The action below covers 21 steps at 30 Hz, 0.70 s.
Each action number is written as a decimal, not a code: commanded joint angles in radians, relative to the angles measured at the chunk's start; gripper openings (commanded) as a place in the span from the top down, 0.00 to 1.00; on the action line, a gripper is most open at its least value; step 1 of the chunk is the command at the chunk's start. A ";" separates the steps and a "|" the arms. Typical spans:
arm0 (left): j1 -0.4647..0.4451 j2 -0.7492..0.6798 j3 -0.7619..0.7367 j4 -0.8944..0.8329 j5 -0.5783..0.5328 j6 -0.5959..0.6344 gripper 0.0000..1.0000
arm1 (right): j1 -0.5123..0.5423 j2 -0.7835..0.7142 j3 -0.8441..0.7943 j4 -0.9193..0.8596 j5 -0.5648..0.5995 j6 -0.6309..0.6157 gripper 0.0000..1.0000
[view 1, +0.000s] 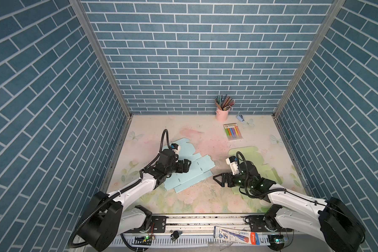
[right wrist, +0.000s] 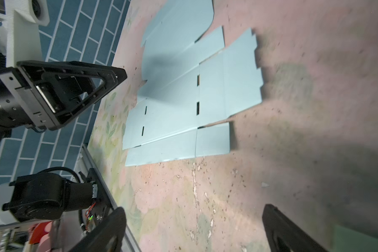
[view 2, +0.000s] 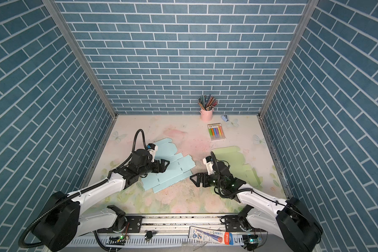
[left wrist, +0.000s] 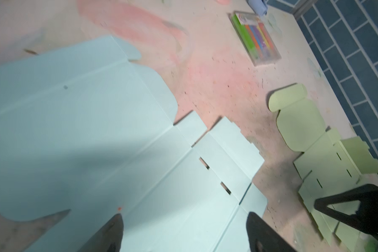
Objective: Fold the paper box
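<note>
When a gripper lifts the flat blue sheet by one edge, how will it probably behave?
The blue sheet looks thin and lies flat, so it is probably light and would likely sag when lifted by one edge. Its creases suggest it bends there first. Flat on the table, an edge may be hard to pinch; a push would likely slide it.
</note>
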 commanded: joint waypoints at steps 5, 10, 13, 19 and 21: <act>-0.021 0.038 -0.117 0.116 0.062 -0.095 0.11 | 0.040 0.163 0.011 0.278 -0.116 0.096 0.12; -0.055 0.064 -0.164 0.172 0.075 -0.126 0.11 | 0.040 0.275 0.048 0.336 -0.144 0.078 0.14; -0.098 0.064 -0.194 0.210 0.065 -0.159 0.11 | 0.036 0.315 0.063 0.364 -0.148 0.074 0.20; -0.169 0.083 -0.243 0.314 0.066 -0.220 0.11 | -0.023 0.364 0.056 0.448 -0.181 0.091 0.25; -0.207 0.091 -0.235 0.338 0.067 -0.238 0.11 | -0.045 0.377 0.059 0.460 -0.193 0.089 0.27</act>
